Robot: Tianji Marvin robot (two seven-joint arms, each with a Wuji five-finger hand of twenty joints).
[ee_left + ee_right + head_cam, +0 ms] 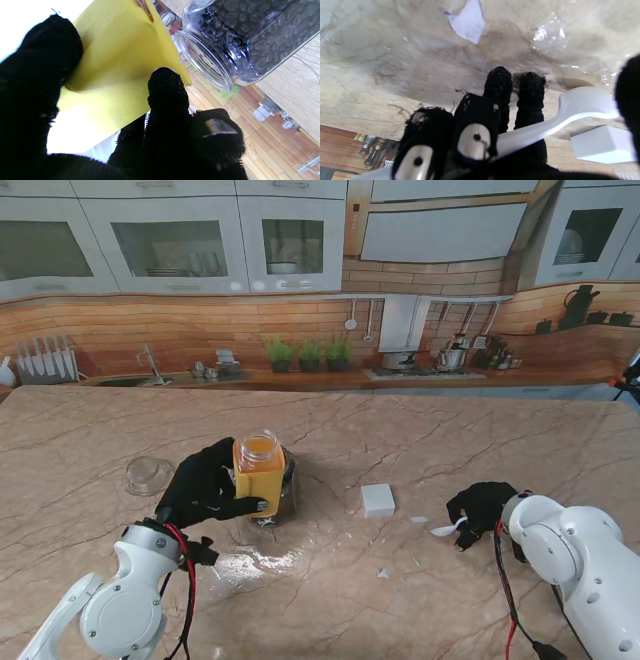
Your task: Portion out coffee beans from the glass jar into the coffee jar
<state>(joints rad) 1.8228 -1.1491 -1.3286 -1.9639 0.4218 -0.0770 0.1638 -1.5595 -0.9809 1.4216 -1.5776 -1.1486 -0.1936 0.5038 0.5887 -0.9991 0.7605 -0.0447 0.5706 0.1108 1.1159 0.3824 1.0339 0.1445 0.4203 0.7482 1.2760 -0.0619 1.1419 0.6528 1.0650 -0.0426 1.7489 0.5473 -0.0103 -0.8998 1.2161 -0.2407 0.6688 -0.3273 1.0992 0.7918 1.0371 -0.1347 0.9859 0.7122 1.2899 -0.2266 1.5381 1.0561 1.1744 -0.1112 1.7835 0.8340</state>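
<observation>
The marble table (pixel 420 580) lies bare across its far half and along its near middle, with only a white block (pixel 378 499) between the two arms and a clear glass lid (pixel 148 475) just left of the left hand (pixel 205 485). That hand's black fingers (pixel 167 92) are wrapped around the yellow-labelled coffee jar (pixel 259 473), which hides most of the bean-filled glass jar (pixel 250 37) touching its right side; whether the coffee jar rests on the table I cannot tell. Well to the right, the right hand (pixel 482 507) pinches a white spoon (pixel 570 117) with its bowl low over the table, its handle partly covered by fingers.
</observation>
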